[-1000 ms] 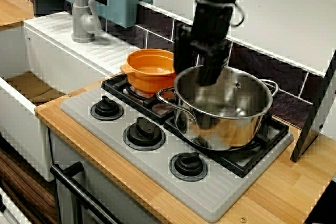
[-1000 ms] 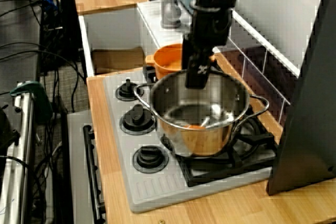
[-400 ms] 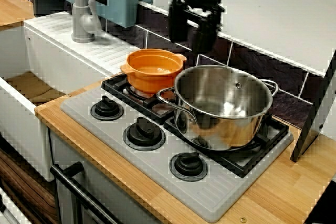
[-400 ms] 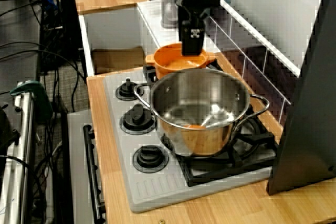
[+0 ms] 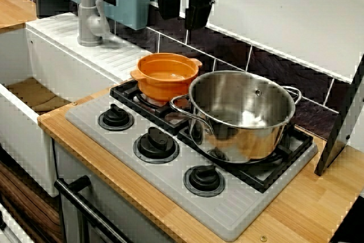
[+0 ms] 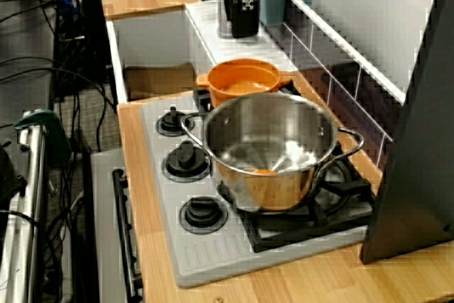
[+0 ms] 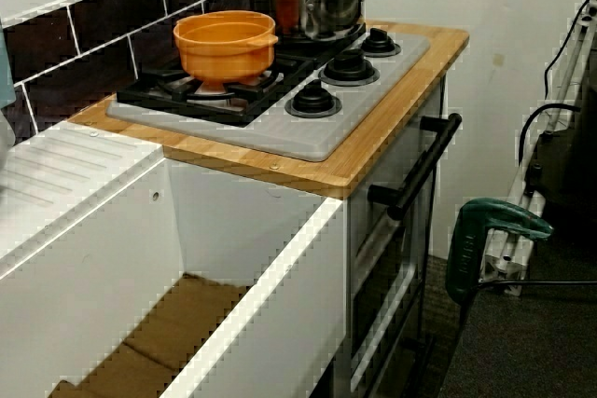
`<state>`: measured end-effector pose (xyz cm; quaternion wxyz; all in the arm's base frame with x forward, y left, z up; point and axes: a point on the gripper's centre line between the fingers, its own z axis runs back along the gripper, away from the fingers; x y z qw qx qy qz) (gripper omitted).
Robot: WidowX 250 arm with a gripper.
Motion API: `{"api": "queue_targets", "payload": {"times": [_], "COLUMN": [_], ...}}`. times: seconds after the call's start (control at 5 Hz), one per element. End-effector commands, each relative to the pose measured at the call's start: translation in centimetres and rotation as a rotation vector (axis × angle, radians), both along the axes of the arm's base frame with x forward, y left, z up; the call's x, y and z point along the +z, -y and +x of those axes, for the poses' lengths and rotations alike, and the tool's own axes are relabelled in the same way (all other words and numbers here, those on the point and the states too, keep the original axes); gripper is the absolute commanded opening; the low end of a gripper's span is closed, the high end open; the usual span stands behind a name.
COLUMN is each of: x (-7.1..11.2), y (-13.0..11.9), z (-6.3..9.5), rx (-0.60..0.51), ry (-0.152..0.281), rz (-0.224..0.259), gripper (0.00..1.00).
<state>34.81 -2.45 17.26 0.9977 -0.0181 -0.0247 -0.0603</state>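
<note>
Orange pot (image 5: 166, 78): round, shallow, 2 small side handles, on back burner, below fingers & well apart. Gripper (image 5: 182, 18) fingers spread wide, holding & touching nothing. Steel pot (image 5: 242, 115) just beside orange one.

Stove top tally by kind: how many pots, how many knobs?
Pots: 2 (orange pot, steel pot)
Knobs: 3
Total: 5

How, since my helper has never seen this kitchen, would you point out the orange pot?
Find the grey stovetop beside the white sink. On its burner nearer the sink sits the orange pot. Unlike the taller, shiny steel pot alongside, it is small.
</note>
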Motion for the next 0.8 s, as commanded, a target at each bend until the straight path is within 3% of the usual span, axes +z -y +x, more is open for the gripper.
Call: {"api": "queue_targets", "payload": {"times": [0.0,0.6], "x": [2.0,-0.2], "y": [-2.2,-6.8], "z": [0.4,1.1], "rx": [0.014,0.070], "ry": [0.079,0.060], "rz": [0.031,0.074], "gripper": [1.00,1.00]}}
